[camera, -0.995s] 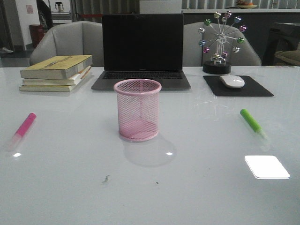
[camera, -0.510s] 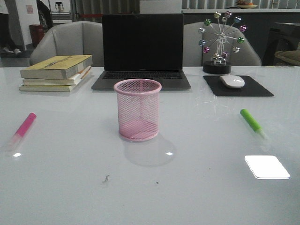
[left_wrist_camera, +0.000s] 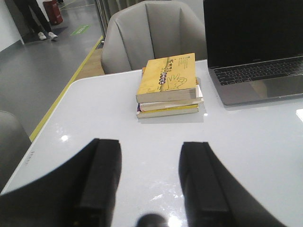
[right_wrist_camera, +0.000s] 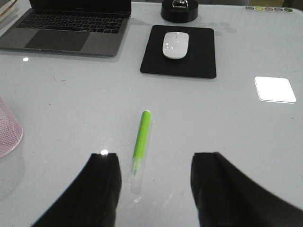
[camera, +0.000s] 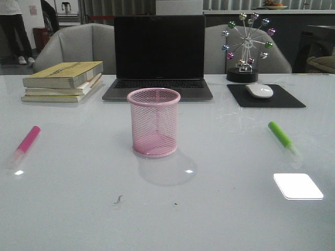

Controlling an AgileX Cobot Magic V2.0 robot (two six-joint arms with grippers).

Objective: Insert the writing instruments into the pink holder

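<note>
The pink holder (camera: 153, 123) stands upright in the middle of the white table, and I see nothing in it. A hot pink marker (camera: 26, 141) lies on the table far to its left. A bright green marker (camera: 280, 134) lies far to its right. Neither gripper shows in the front view. My right gripper (right_wrist_camera: 156, 158) is open above the table, with the green marker's (right_wrist_camera: 141, 137) whitish cap end just ahead of its fingertips and close to one finger. The holder's edge (right_wrist_camera: 7, 135) shows at that view's side. My left gripper (left_wrist_camera: 150, 146) is open over bare table, holding nothing.
An open laptop (camera: 158, 57) sits behind the holder. A stack of books (camera: 63, 81) lies at the back left. A white mouse (camera: 259, 90) rests on a black pad (camera: 290, 99) at the back right, with a ferris-wheel ornament (camera: 245, 47) behind it.
Nothing on the table has moved. Only a person far in the background has shifted at the back left.
</note>
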